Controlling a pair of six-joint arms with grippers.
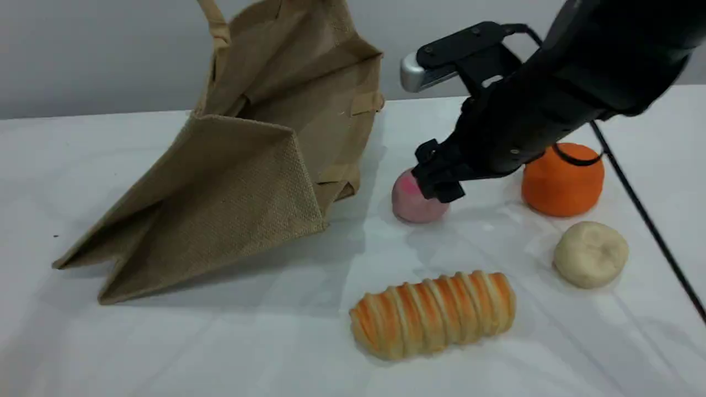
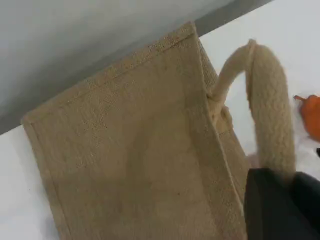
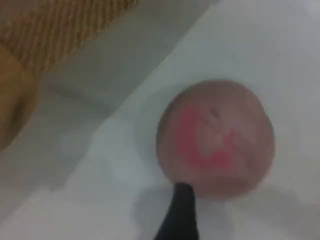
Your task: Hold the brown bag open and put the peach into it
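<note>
The brown bag (image 1: 248, 165) stands tilted on the white table, its mouth raised toward the top of the scene view. One beige handle (image 1: 216, 22) runs up out of that view. In the left wrist view my left gripper (image 2: 280, 200) is shut on that rope handle (image 2: 270, 115), above the bag's side panel (image 2: 125, 150). The peach (image 1: 411, 204) rests on the table just right of the bag. My right gripper (image 1: 436, 184) is down at its upper right side, open. In the right wrist view one dark fingertip (image 3: 181, 215) touches the peach's (image 3: 215, 137) near edge.
An orange ball (image 1: 562, 179) sits behind my right arm, with a cream lumpy ball (image 1: 590, 253) in front of it. A striped bread roll (image 1: 436, 313) lies near the front edge. A black cable (image 1: 640, 209) runs down the right side.
</note>
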